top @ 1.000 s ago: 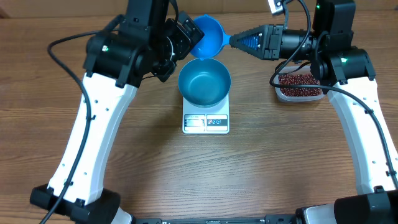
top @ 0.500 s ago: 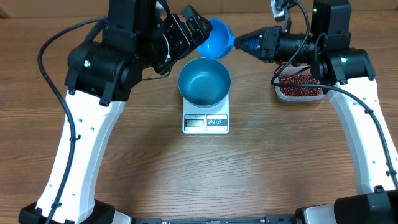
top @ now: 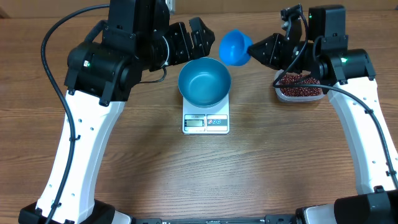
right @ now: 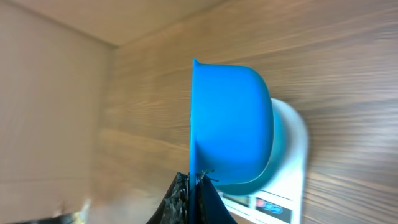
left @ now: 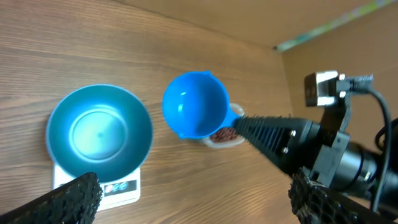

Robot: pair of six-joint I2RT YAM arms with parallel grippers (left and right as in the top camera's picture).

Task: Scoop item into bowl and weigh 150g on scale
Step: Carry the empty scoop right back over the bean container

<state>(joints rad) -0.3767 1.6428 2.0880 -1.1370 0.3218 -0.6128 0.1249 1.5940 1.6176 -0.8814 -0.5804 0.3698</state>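
**Scoop up, bowl bare**

The right gripper (top: 253, 51) is clamped on the scoop (top: 234, 48). The handle is buried between its fingers, and the cup is tipped on its side, bare inside. A cable (top: 275, 77) crosses the tub (top: 281, 93) and hides part of the beans (top: 301, 86). The scale (top: 206, 122) shows a display and buttons, too small to read. The bowl (top: 204, 81) sits on it with nothing in it. The left gripper (top: 191, 41) hangs near the bowl's far rim, jaws spread wide and arm arched over. The right arm reaches inward, wrist rolled.
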